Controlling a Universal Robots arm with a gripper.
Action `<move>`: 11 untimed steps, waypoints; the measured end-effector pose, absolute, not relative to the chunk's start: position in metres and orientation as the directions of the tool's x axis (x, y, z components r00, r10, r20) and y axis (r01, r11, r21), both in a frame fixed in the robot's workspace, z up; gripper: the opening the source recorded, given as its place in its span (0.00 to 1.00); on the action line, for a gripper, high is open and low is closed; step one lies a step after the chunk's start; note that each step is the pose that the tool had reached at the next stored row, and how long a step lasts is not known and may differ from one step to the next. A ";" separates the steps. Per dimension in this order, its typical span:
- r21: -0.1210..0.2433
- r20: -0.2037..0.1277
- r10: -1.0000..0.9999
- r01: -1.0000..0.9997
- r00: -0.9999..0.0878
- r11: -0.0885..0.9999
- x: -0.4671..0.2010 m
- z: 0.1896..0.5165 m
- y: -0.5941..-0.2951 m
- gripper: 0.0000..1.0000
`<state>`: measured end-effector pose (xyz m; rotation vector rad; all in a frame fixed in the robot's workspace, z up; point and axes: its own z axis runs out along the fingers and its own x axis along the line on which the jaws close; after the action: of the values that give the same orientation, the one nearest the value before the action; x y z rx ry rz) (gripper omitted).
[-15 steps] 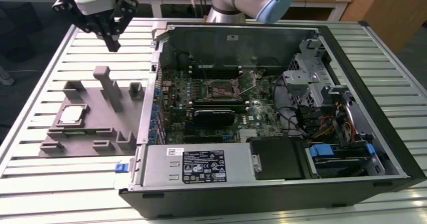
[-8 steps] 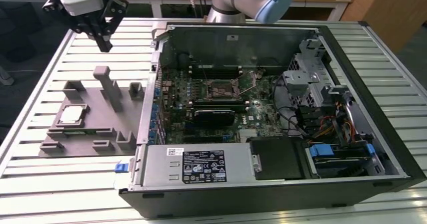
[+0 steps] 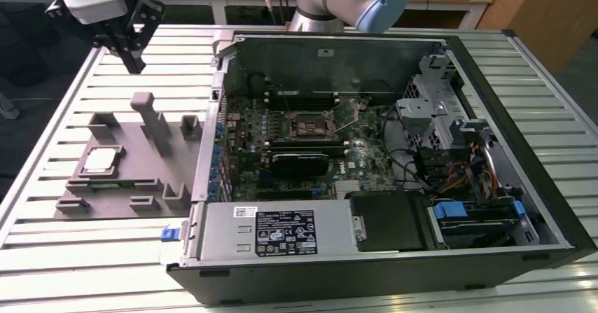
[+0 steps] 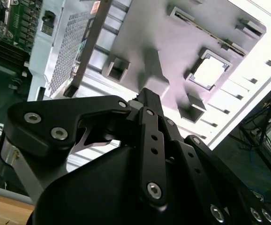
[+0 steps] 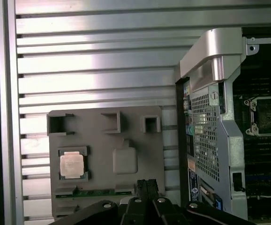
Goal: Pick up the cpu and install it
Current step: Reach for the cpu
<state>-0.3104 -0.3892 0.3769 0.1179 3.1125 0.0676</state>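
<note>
The cpu (image 3: pixel 100 160) is a small silvery square chip lying flat in a pocket of the grey tray (image 3: pixel 131 187), at the exterior view's left of the open computer case. Both wrist views show the cpu (image 5: pixel 72 165) (image 4: pixel 209 72) seated in that pocket. My gripper (image 3: pixel 137 62) hangs well above the slatted table, beyond the tray's far end and apart from the chip. Its dark fingers (image 5: pixel 147 185) (image 4: pixel 149 96) are pressed together and hold nothing. The open processor socket (image 3: pixel 310 125) (image 5: pixel 268 115) sits on the motherboard inside the case.
The open case (image 3: pixel 523 138) fills the exterior view's middle and right, with its metal side wall (image 5: pixel 206 136) standing next to the tray. A tall grey post (image 3: pixel 150 117) rises from the tray. The bare slatted table (image 5: pixel 98 61) lies beyond the tray.
</note>
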 end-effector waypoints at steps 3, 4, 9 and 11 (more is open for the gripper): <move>0.044 -0.025 0.076 0.075 -0.997 0.996 -0.317 0.375 -0.388 0.11; 0.044 -0.025 0.076 0.075 -0.997 0.996 -0.319 0.374 -0.388 0.11; 0.044 -0.024 0.076 0.075 -0.997 0.996 -0.326 0.368 -0.386 0.11; 0.044 -0.024 0.076 0.075 -0.997 0.996 -0.329 0.366 -0.385 0.11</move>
<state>-0.3294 -0.3854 0.3661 0.1180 3.1125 0.0675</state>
